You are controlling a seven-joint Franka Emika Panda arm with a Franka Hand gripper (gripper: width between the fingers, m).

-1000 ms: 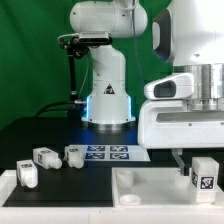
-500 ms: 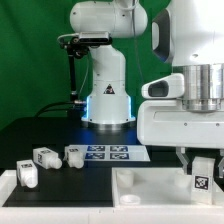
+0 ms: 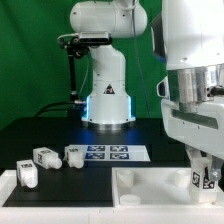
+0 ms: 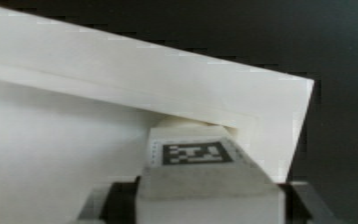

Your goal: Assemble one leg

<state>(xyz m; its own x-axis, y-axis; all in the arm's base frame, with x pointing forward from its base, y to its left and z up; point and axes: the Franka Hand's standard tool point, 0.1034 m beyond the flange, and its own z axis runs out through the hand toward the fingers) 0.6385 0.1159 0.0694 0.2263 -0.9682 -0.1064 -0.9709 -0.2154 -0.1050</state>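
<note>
White leg (image 4: 197,168) clamped inside claw (image 4: 197,205).

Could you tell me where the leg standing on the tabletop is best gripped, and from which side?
Judging by its pose, the leg stands upright on the tabletop, so come from above and pinch its upper sides. The gripper already straddles it.
</note>
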